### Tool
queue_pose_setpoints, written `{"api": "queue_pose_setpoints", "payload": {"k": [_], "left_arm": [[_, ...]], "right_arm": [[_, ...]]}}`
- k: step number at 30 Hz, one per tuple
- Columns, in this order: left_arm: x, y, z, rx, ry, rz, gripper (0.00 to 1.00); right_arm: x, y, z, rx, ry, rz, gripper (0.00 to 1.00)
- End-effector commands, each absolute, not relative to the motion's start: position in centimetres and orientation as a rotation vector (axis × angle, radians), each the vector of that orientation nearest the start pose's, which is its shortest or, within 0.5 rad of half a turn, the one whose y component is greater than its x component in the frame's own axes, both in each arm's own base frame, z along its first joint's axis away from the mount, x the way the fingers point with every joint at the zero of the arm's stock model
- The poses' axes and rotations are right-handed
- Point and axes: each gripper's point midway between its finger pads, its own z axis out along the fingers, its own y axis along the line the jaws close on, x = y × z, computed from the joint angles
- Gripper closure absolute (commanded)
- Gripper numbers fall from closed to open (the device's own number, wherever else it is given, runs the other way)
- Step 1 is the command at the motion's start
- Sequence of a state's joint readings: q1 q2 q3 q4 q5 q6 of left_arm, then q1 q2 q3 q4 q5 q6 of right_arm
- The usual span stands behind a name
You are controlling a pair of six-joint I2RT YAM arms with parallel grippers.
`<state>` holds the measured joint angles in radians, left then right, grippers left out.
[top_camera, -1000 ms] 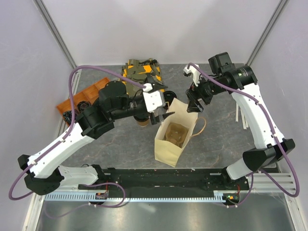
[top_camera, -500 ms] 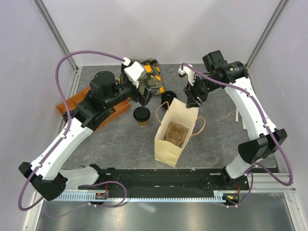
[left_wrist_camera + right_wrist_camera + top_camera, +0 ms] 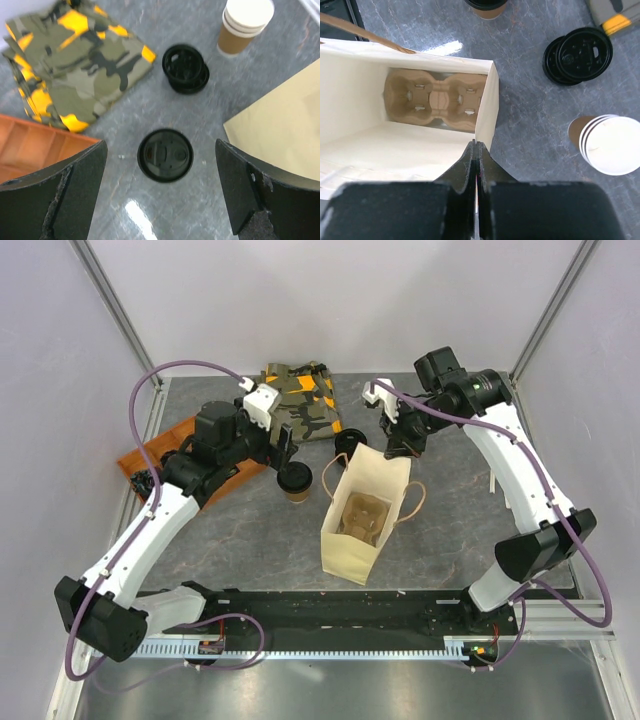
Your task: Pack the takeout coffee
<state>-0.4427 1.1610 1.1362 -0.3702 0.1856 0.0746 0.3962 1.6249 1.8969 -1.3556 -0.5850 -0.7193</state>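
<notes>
The grey table [image 3: 250, 540] carries an open cream paper bag [image 3: 345, 545], standing upright near its middle between the two arms. Behind it lies a folded camouflage cloth [image 3: 300, 400], and at the far left an orange tray [image 3: 150, 452]. A brown pulp cup carrier [image 3: 437, 97] sits at the bottom of the bag. A stack of lidless paper cups [image 3: 607, 145] stands on the table to the right of the bag in the right wrist view. The takeout coffee [image 3: 165, 155], black lid on, stands upright on the table just left of the bag, outside it. Two loose black lids [image 3: 186, 68] lie overlapped beyond it. The left gripper [image 3: 160, 146] hangs above the coffee with its jaws spread wide and nothing in them, one finger to each side of the cup. The right gripper [image 3: 476, 150] has its jaws pressed together, pinching the bag's top rim
</notes>
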Motion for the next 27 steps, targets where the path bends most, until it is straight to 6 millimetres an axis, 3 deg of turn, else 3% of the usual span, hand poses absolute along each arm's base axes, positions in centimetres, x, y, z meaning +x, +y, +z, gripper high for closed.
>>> {"api": "queue_pose_setpoints", "payload": {"k": [1, 13, 21, 23, 27], "left_arm": [[31.8, -18.2, 28.0, 0.598, 1.858, -0.445, 0.05], [30.9, -17.5, 23.2, 0.711, 1.976, -0.447, 0.03], [28.7, -17.9, 20.1, 0.953, 2.046, -0.501, 0.0], [28.5, -18.2, 20.1, 1.008, 2.044, -0.516, 0.0], [30.1, -17.4, 18.6, 1.047, 2.127, -0.424, 0.0]], "right_arm": [[25.1, 19.7, 30.8, -1.55, 1.891, 0.628, 1.0], [21.8, 21.5, 32.3, -1.681, 1.676, 0.506, 1.0], [20.8, 22.1, 32.9, -1.711, 1.56, 0.468, 1.0], [20.9, 22.2, 32.8, -1.711, 1.55, 0.467, 1.0], [21.2, 22.2, 32.4, -1.703, 1.565, 0.456, 1.0]]}}
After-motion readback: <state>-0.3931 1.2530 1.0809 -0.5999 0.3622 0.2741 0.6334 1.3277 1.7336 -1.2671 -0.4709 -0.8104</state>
